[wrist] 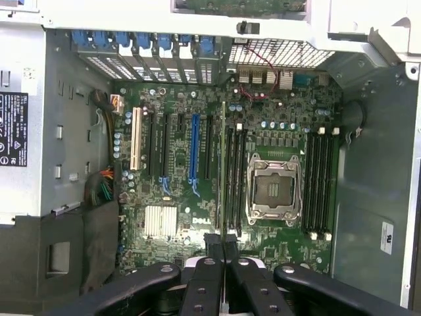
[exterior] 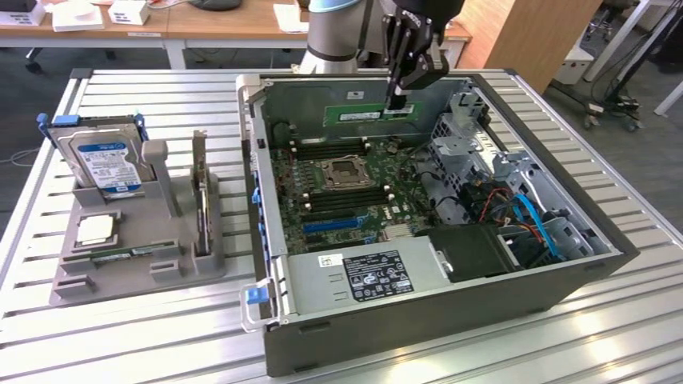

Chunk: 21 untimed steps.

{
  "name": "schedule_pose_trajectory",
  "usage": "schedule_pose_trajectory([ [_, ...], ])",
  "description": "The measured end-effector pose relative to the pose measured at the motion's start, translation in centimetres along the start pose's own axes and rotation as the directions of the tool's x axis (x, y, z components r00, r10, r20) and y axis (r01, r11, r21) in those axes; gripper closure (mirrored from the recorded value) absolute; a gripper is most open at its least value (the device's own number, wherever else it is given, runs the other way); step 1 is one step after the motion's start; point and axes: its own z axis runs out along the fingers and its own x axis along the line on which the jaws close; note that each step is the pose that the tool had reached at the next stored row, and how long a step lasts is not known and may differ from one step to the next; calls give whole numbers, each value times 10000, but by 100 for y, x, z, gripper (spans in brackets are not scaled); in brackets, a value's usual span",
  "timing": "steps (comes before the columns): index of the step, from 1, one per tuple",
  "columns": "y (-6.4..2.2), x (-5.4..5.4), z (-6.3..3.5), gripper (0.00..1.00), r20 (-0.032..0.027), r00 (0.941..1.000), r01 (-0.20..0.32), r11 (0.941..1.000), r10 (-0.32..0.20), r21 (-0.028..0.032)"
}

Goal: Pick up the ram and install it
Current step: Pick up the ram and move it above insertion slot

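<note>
We see the gripper (exterior: 397, 100) clenched on the ram (exterior: 369, 113), the two black fingers pinching its upper edge. The stick hangs on edge above the open computer case (exterior: 427, 320).

In the exterior view the ram's long axis runs from nine o'clock to three o'clock. The nearest memory slots (exterior: 325, 148) lie low on the motherboard (exterior: 373, 212), toward seven o'clock from the stick. They run much the same way as it does.

In the wrist view the ram (wrist: 223, 164) shows as a thin edge reaching out from the gripper (wrist: 222, 247). That edge lies parallel to the long black slots (wrist: 235, 178) and just beside them. We judge the stick well lined up in angle but hanging clear above the board, not seated.

The ram is a thin, flat, rigid green board with a pale label. The slots are narrow black plastic troughs with pale latches at their ends, flanking the square metal processor socket (wrist: 273, 187). The case walls are bare grey sheet metal. It all rests on a ribbed aluminium table (exterior: 597, 320).
</note>
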Motion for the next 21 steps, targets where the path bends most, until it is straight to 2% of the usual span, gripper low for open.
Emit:
schedule_pose_trajectory([
  [5,-1,-1,29,89,-1,10000,-1,10000,1,0],
  [16,-6,-3,217,89,1,10000,0,10000,0,0],
  [21,-6,-2,222,89,-1,10000,-1,10000,1,0],
])
